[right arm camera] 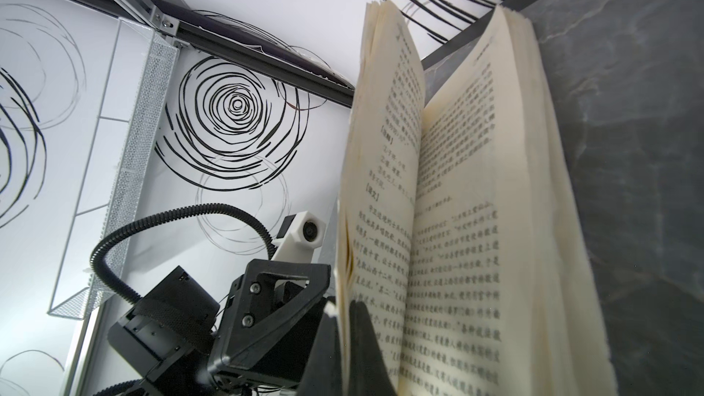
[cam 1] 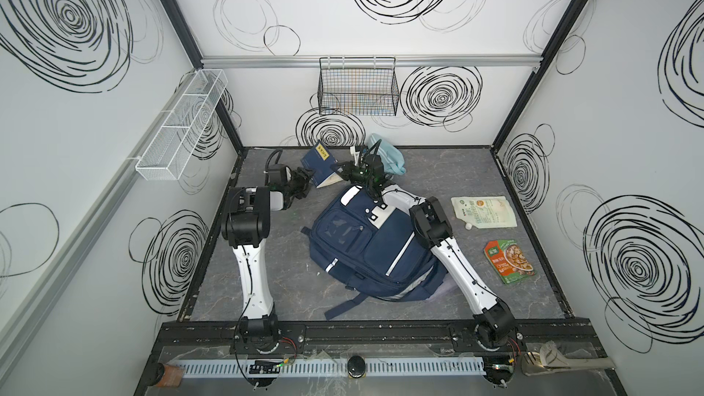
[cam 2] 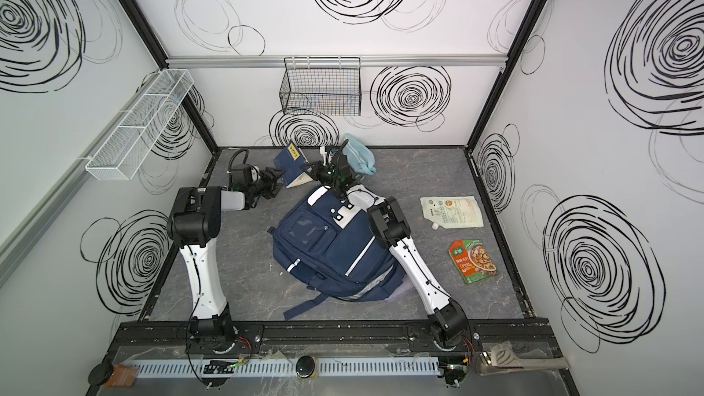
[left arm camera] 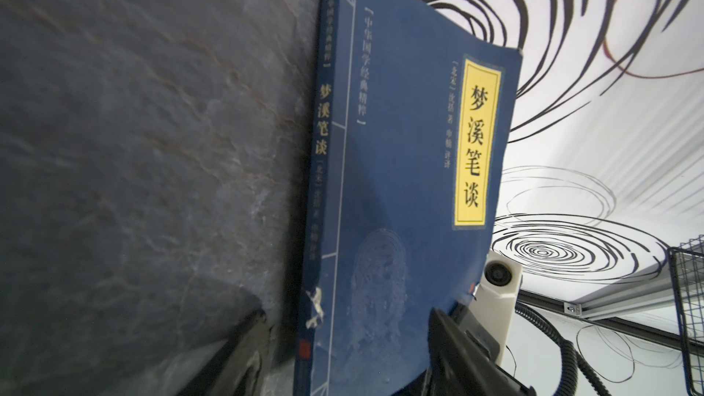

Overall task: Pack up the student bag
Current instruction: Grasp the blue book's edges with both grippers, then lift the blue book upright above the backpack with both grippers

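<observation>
A dark grey marbled table (cam 1: 266, 280) is enclosed by white walls (cam 1: 381, 24) drawn with black swirls. The student bag (cam 1: 365, 245) is laid flat in the middle of the table, front pockets up. Just behind its top end a blue book (cam 1: 319, 163) is propped open on edge. The right jaws are pinched on a sheaf of its pages, and the left jaws are spread beside its cover. A light blue pouch (cam 1: 394, 161) is seen by the back wall. A white pouch (cam 1: 484, 212) and a green and orange packet (cam 1: 510, 260) are laid to the right of the bag.
</observation>
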